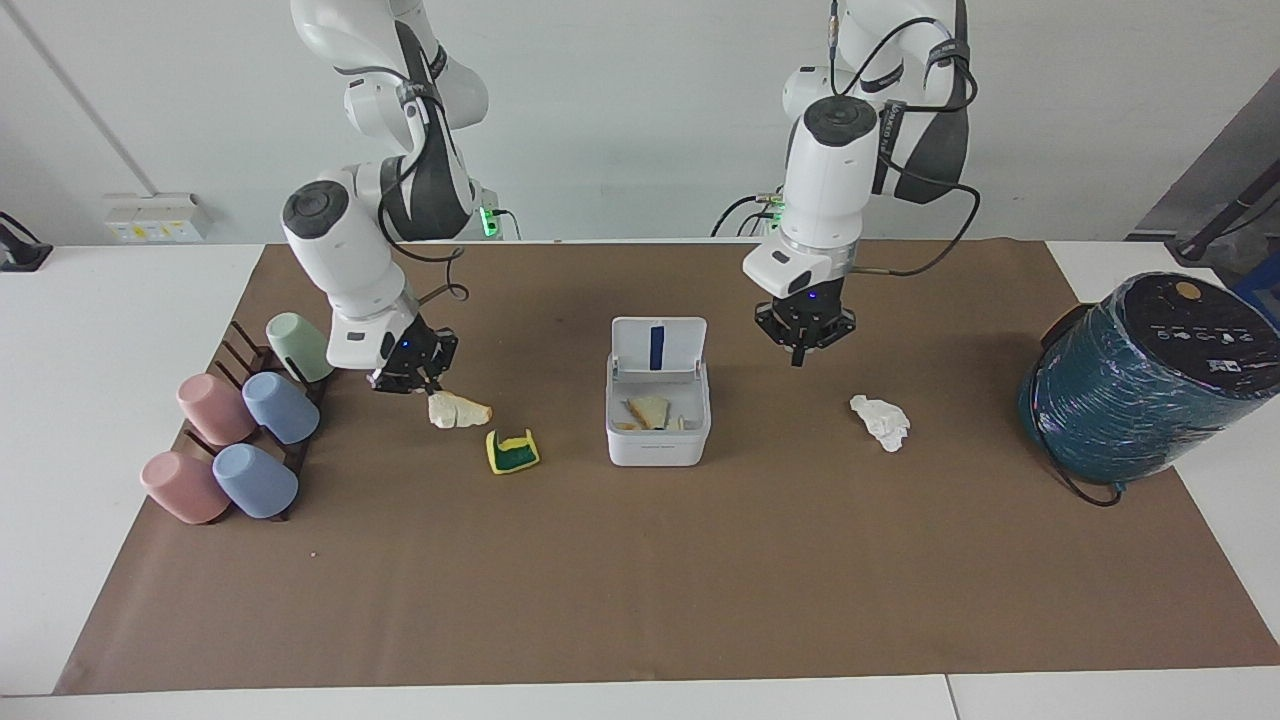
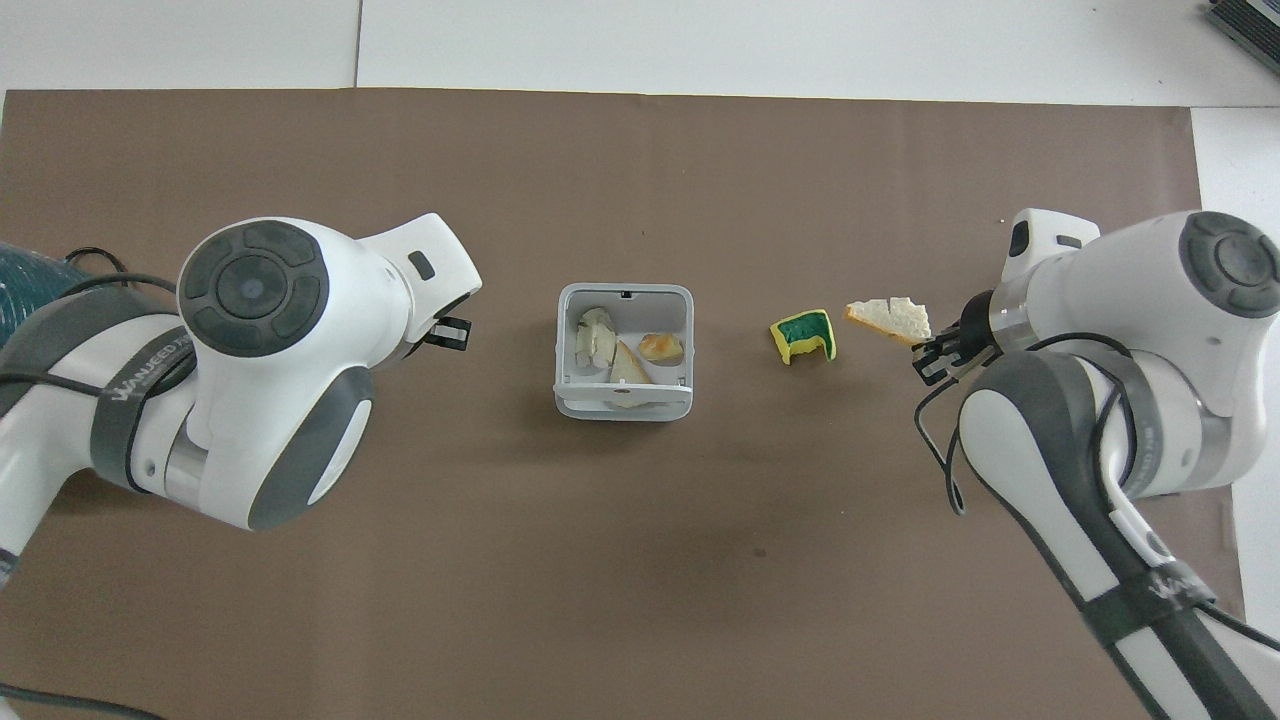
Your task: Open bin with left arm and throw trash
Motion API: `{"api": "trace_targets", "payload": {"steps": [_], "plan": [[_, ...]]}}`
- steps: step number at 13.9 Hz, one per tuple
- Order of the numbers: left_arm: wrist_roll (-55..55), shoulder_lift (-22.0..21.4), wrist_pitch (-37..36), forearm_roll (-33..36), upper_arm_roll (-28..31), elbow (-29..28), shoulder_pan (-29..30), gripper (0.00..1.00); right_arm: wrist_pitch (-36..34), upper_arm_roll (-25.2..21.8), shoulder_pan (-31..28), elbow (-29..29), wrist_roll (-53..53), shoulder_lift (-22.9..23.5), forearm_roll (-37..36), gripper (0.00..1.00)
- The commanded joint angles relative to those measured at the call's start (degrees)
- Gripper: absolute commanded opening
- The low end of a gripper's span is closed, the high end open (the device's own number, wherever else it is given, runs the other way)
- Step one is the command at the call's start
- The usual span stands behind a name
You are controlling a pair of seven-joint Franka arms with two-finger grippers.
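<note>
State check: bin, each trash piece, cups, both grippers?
bin: lid up, scraps inside.
bread piece: held by the right gripper, lifted off the mat.
sponge bit: lying on the mat.
paper wad: lying on the mat.
cups: upside down on the rack.
left gripper: empty, raised above the mat between bin and paper wad.

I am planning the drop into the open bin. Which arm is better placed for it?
The right: its gripper holds the bread piece lifted. The left gripper hangs empty beside the bin.
</note>
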Motion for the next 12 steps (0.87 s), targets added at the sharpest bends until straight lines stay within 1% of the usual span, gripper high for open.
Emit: {"api": "trace_targets", "payload": {"steps": [1,2,3,4,5,6,7,8,10,12], "plan": [[2.22,-1.43,5.81,0.98,-0.51,-4.47,3.45,0.66,-7.38,3.04,1.57,10.78,6.1,2.37,1.14,0.0],[3.72,-1.43,8.88,0.98,-0.51,-6.22,4.59,0.85,-8.53,4.27,2.36,12.9,6.28,3.25,1.14,0.0],[5.04,-1.69,12.39,0.98,-0.51,-8.85,5.9,0.96,-8.54,4.81,3.06,13.7,6.45,3.6,1.84,0.0],[5.92,-1.78,15.04,0.98,-0.51,-10.53,6.79,1.0,-8.28,5.07,3.59,14.14,6.54,3.87,4.02,0.0],[6.71,-1.61,17.06,0.98,-0.51,-11.59,7.84,1.0,-7.67,5.34,3.94,14.93,6.8,5.35,5.26,0.0],[7.59,-1.52,18.48,0.98,-0.51,-12.38,8.81,1.0,-7.57,6.73,4.73,18.51,7.15,7.89,5.36,0.0],[8.99,-1.6,19.54,0.98,-0.51,-13.26,9.86,1.0,-7.66,7.09,6.3,20.63,7.94,9.83,4.93,0.0],[11.18,-1.6,20.76,0.98,-0.51,-14.23,10.92,1.0,-7.49,7.1,7.63,21.26,8.12,11.06,4.58,0.0],[12.7,-1.6,22.96,0.98,-0.51,-16.42,13.64,1.0,-6.44,7.1,10.61,21.36,8.12,12.13,3.78,0.0],[12.7,-1.26,27.52,0.98,-0.51,-19.49,15.31,1.0,-5.65,7.1,12.03,21.27,8.21,12.74,2.82,0.0]]}}
